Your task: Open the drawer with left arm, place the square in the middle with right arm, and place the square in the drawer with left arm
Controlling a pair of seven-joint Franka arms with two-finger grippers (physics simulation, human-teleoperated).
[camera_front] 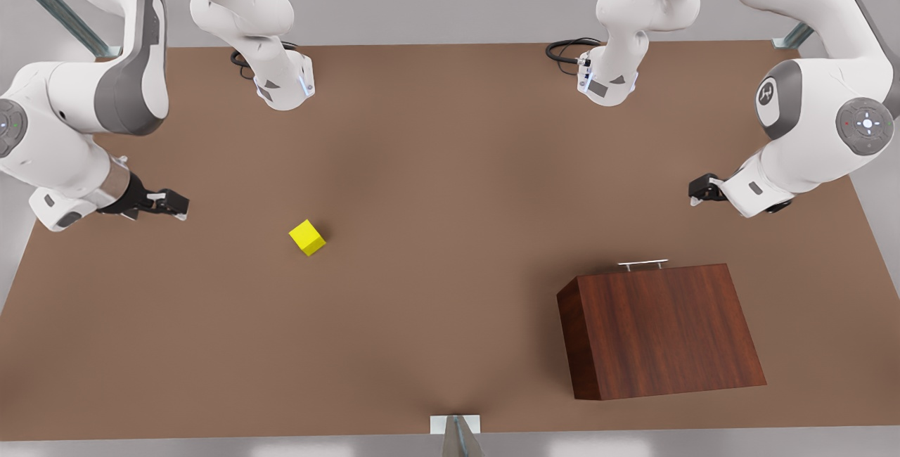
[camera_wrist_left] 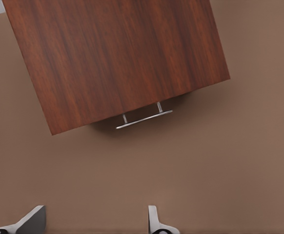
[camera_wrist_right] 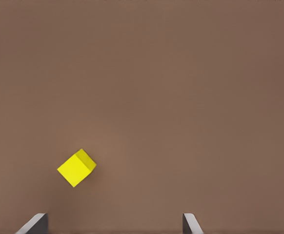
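Front view: left claw [camera_front: 697, 191] near cabinet [camera_front: 661, 330], right claw [camera_front: 172, 204] (both spread) beside square [camera_front: 307, 237].

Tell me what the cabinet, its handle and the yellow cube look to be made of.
Cabinet: dark reddish-brown wood or wood veneer, going by the streaked grain; smooth, low sheen.
Handle: thin silver bar on two posts, with bright highlights, so probably polished metal.
Cube: uniform bright yellow, no grain or marks, matte; likely plastic or painted, though the look leaves it open.
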